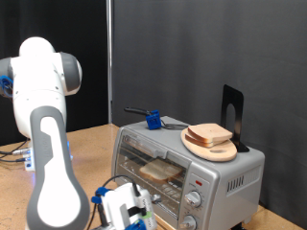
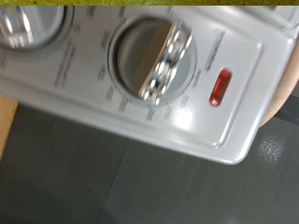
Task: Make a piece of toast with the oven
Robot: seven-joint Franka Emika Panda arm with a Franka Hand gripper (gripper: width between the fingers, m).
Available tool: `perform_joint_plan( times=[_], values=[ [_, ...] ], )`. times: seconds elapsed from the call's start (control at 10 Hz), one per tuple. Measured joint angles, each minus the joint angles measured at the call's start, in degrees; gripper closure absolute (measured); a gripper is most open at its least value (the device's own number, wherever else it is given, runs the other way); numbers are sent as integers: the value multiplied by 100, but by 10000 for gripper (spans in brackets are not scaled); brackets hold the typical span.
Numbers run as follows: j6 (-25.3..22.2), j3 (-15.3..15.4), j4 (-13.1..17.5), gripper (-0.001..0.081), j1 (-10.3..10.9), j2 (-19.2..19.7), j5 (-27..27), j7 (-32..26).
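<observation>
The silver-grey oven (image 1: 225,172) stands at the exterior view's right. One slice of toast (image 1: 161,171) lies on the wire rack inside it, seen through the glass front. My gripper (image 1: 129,206) is low at the exterior view's bottom, in front of the oven and close to its knob panel. Its fingers are too small and blurred to read there. The wrist view is filled by the oven's control panel (image 2: 234,112), with one round knob (image 2: 159,61) in the middle, a second knob (image 2: 23,26) at the picture's edge and the red light (image 2: 217,87). No fingers show in the wrist view.
A round wooden plate (image 1: 223,151) with piled bread slices (image 1: 211,134) sits on top of the oven. A black stand (image 1: 233,113) is behind it, and a blue-and-black tool (image 1: 151,119) lies on the oven's top. The wooden table (image 1: 91,144) runs to the left. My white arm (image 1: 48,125) stands at the left.
</observation>
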Motion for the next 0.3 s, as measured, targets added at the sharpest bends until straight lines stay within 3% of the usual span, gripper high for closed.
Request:
perform_joint_plan(
  times=[0.3],
  values=[
    [-350,-244,-361,-2,-170,-370,-218,830]
  ],
)
